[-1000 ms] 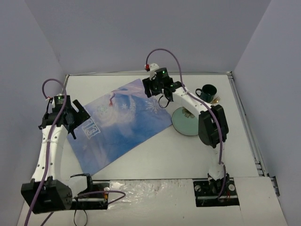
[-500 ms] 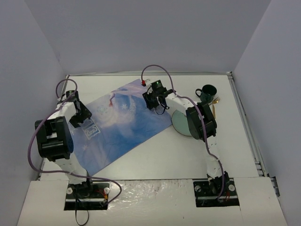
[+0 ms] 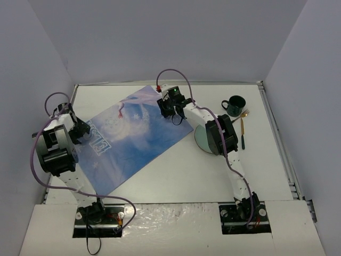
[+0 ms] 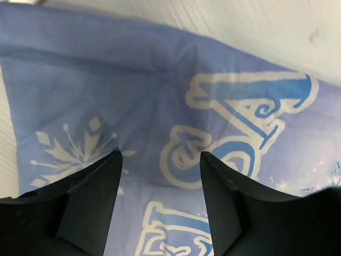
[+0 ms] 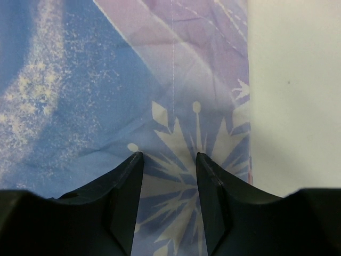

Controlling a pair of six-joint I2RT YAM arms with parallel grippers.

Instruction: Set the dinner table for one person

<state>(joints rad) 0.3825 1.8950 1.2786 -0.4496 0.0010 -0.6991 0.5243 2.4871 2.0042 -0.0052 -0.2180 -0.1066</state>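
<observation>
Dinner table surface: under the left pincer and right pincer, both half-open, holding nothing, over the ELSA placemat. Only the overhead shows the mug, plate and fork right of the right one.

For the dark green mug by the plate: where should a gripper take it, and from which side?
Probably the mug wall at the rim, from straight above, with one finger inside. It stands upright with its mouth open upward. The far side looks best: its handle sticks out left toward the plate, and the fork lies close at its near right.
</observation>
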